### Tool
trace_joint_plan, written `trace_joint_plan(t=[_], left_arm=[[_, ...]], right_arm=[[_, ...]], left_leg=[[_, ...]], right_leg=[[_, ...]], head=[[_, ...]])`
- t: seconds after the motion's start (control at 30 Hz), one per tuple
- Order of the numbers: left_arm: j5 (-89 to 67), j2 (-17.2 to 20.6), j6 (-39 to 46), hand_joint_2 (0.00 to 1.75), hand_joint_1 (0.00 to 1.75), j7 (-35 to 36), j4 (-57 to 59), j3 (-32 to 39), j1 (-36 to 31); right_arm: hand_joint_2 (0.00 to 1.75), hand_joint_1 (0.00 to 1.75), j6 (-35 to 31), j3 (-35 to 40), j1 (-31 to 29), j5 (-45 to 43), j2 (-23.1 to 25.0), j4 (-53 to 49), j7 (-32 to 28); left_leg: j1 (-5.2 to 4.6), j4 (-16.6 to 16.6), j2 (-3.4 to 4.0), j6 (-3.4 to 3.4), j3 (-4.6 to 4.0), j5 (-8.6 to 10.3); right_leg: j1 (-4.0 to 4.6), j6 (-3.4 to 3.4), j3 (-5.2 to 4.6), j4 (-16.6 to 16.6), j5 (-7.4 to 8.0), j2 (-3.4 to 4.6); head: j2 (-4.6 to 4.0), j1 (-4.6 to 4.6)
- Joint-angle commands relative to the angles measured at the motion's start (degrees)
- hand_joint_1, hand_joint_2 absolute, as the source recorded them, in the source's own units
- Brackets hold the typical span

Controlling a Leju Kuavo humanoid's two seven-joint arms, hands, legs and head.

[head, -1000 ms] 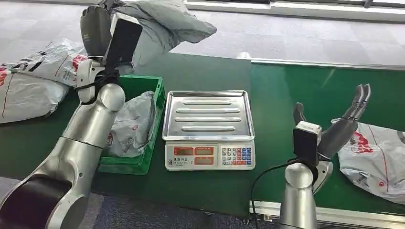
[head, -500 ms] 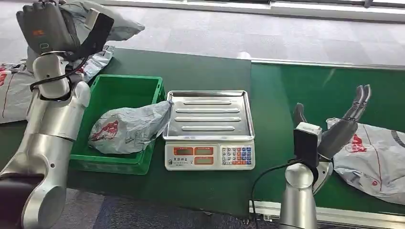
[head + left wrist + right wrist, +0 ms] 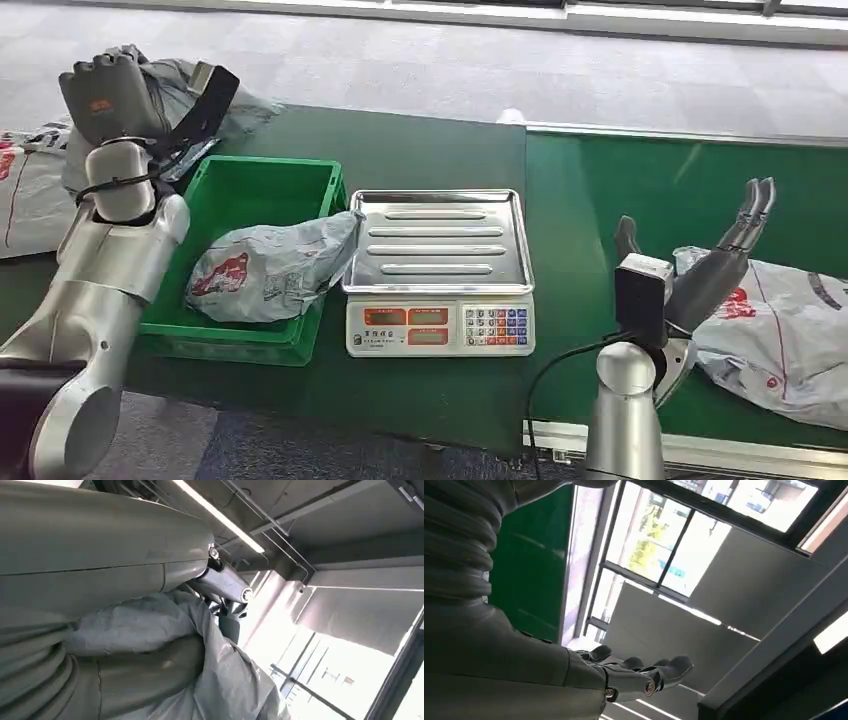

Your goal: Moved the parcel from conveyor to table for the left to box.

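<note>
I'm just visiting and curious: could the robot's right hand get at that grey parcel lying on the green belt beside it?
Probably yes. The right hand is open, holds nothing, and hovers right at the parcel with nothing between them.

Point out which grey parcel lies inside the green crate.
The crumpled grey parcel with the red logo, beside the scale. It alone sits inside the green crate; the others lie on the belt, the table or in the left hand.
</note>
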Motion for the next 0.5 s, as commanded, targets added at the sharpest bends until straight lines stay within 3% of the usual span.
trace_joint_plan(t=[0.03,0.43,0.47,0.5], left_arm=[[-5.5,1.1,0.0,1.75,1.75,0.2,6.2,-2.7,-4.6],[-5.5,1.1,0.0,1.75,1.75,0.2,6.2,-2.7,-4.6],[-5.8,1.0,0.0,1.75,0.00,0.5,5.2,-2.4,-4.2],[-5.7,0.9,0.0,1.75,0.00,0.7,6.3,-1.7,-4.3]], right_arm=[[1.75,0.00,0.1,-0.4,0.5,-0.3,2.0,0.8,0.2],[1.75,0.00,0.1,-0.4,0.5,-0.3,2.0,0.8,0.2],[1.75,0.00,0.1,-0.3,0.6,-0.2,2.0,0.7,0.3],[1.75,0.00,0.1,-0.1,0.5,0.1,2.0,0.9,0.6]], left_leg=[[0.09,0.0,-0.06,0.05,-0.05,0.00],[0.09,0.1,0.04,0.03,-0.04,-0.01],[0.12,0.1,0.01,0.08,-0.05,-0.01],[0.07,0.0,0.00,0.04,-0.05,0.00]], right_leg=[[0.11,-0.17,-0.05,0.0,-0.01,0.12],[0.13,-0.09,-0.06,0.0,0.01,0.15],[0.17,-0.19,-0.08,0.1,0.01,0.25],[0.11,-0.10,-0.08,0.0,0.00,0.12]], head=[[0.00,0.00],[0.00,0.02],[0.00,0.02],[0.00,0.00]])
